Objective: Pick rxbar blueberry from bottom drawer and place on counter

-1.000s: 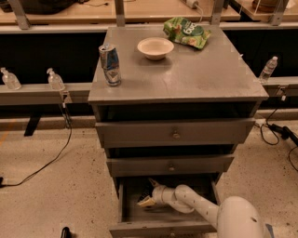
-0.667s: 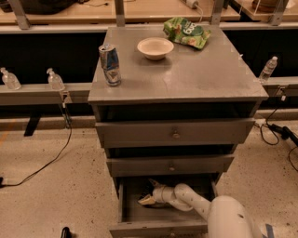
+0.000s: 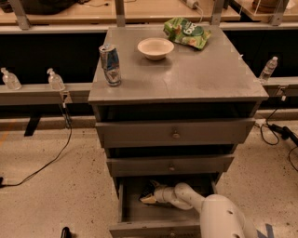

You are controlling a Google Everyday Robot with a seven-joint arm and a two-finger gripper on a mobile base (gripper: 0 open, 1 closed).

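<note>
A: What is hard to make out low down?

B: The gripper (image 3: 148, 198) sits inside the open bottom drawer (image 3: 122, 204), in shadow. It is closing but not yet clamped. The rxbar blueberry (image 3: 148, 187) shows only as a dark patch between the gripper's fingers, at its left end. Its print is unreadable.

A: And what is cut off?

B: The white arm (image 3: 187, 199) runs right from the gripper to the robot's rounded body (image 3: 222, 219), which the lower edge crops. That body covers the right part of the drawer's front.

A: The surface above the gripper?

B: The counter (image 3: 200, 76), grey and scuffed, lies well above it. A can (image 3: 110, 64) stands near the left edge, a pale bowl (image 3: 155, 48) is behind and right of the can, and a green chip bag (image 3: 186, 32) lies at the far right corner.

A: The room?

B: A speckled floor (image 3: 56, 200) with a black cable (image 3: 46, 160) across it. Small clear bottles (image 3: 55, 80) stand on a rail at either side, and a wooden tabletop (image 3: 153, 8) lies behind.
</note>
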